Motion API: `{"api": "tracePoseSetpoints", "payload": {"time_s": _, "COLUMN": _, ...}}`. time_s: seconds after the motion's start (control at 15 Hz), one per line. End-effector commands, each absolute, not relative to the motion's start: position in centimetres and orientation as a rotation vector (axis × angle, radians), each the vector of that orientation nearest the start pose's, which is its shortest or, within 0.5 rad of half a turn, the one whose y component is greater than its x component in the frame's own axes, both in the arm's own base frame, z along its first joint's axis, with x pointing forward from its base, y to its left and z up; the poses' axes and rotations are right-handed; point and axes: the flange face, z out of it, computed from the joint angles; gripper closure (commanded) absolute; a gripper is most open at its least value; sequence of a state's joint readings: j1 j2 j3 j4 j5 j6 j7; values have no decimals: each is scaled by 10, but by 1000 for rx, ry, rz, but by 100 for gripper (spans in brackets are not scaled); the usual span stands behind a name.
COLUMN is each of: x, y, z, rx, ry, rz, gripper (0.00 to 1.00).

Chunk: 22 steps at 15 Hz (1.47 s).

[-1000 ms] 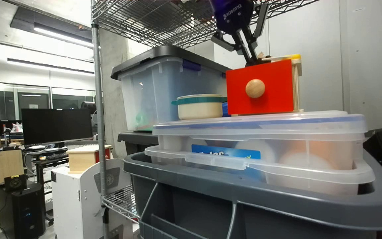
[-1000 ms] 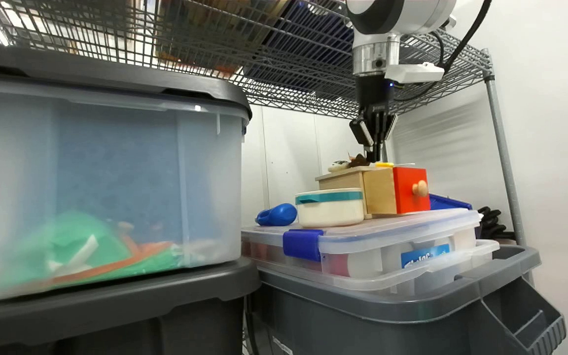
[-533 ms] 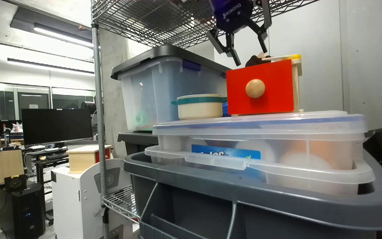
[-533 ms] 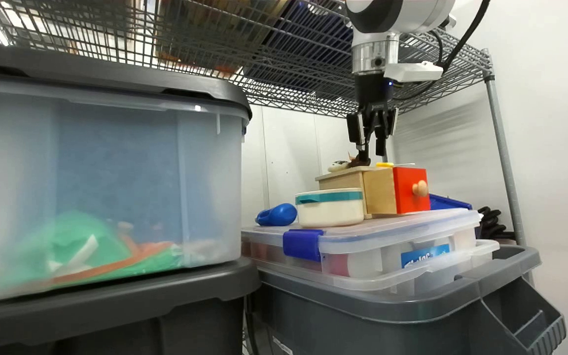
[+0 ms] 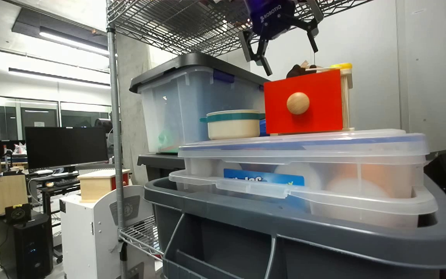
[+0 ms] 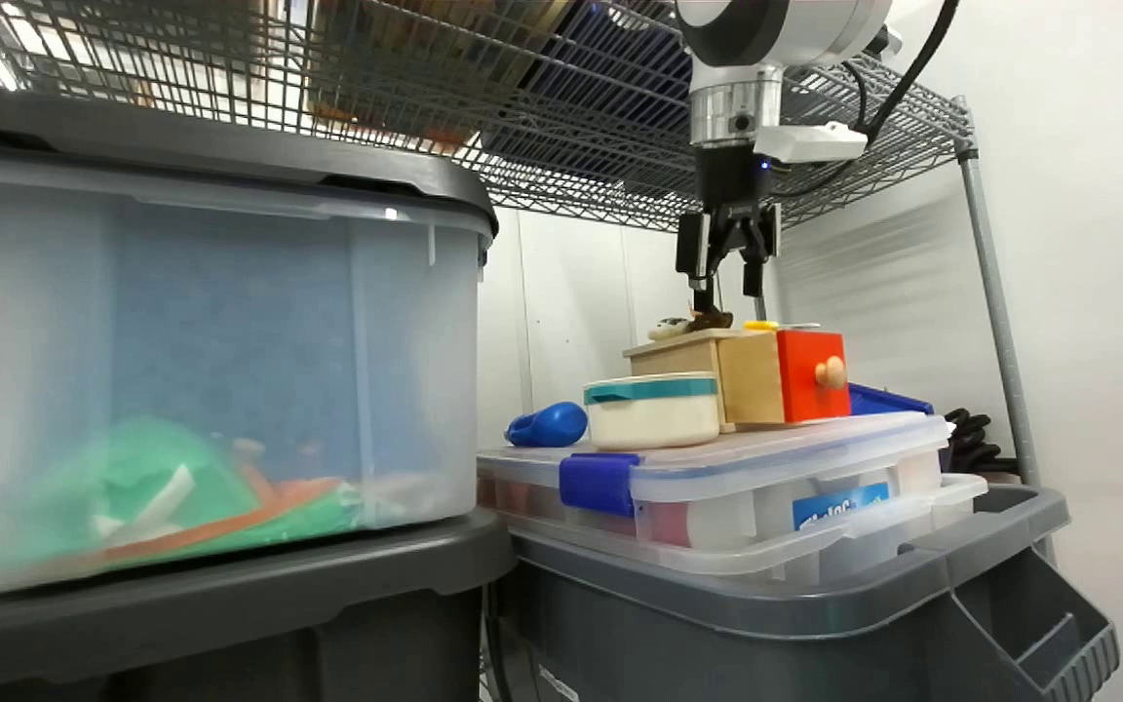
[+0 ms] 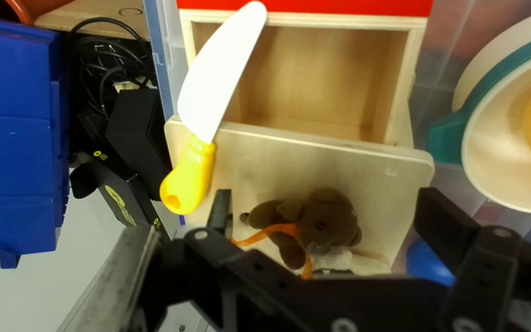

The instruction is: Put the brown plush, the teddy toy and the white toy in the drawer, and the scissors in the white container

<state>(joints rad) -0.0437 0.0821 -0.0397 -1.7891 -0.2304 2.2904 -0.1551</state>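
"Reading anything on the gripper [image 5: 292,62]?"

"ROBOTIQ. Its fingers [image 7: 445,223] are spread wide and free."

"And the brown plush teddy [image 7: 325,223]?"

"Lying below them on the pale wooden casing [image 7: 362,170], outside the pulled-out red drawer [image 5: 318,102]. The blue label [image 5: 263,177] I can't fully read."

In an exterior view, white lettering [image 5: 270,13] on the gripper [image 5: 292,62] is reading "ROBOTIQ". A blue label [image 5: 263,177] on the low clear bin [image 5: 362,153] is showing "loc", its start unclear; yellow print [image 7: 119,203] on a black box [image 7: 132,190] is looking unreadable.
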Motion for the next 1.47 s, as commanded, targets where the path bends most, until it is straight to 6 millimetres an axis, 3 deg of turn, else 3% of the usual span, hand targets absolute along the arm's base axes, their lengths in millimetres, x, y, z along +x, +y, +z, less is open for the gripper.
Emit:
{"api": "tracePoseSetpoints", "payload": {"time_s": 0.0, "x": 637, "y": -52, "z": 550, "rx": -3298, "ry": -363, "rz": -689, "gripper": 0}}
{"api": "tracePoseSetpoints", "payload": {"time_s": 0.33, "x": 645, "y": -48, "z": 547, "rx": -3294, "ry": -397, "rz": -692, "gripper": 0}}
{"api": "tracePoseSetpoints", "payload": {"time_s": 0.4, "x": 646, "y": -47, "z": 546, "rx": -3294, "ry": -404, "rz": -693, "gripper": 10}}
{"api": "tracePoseSetpoints", "payload": {"time_s": 0.47, "x": 648, "y": -48, "z": 545, "rx": -3295, "ry": -409, "rz": -691, "gripper": 26}}
{"api": "tracePoseSetpoints", "payload": {"time_s": 1.07, "x": 654, "y": -50, "z": 544, "rx": -3278, "ry": -438, "rz": -687, "gripper": 93}}
{"api": "tracePoseSetpoints", "payload": {"time_s": 1.13, "x": 653, "y": -49, "z": 545, "rx": -3274, "ry": -439, "rz": -690, "gripper": 98}}
{"api": "tracePoseSetpoints", "payload": {"time_s": 1.4, "x": 653, "y": -49, "z": 548, "rx": -3267, "ry": -446, "rz": -694, "gripper": 98}}
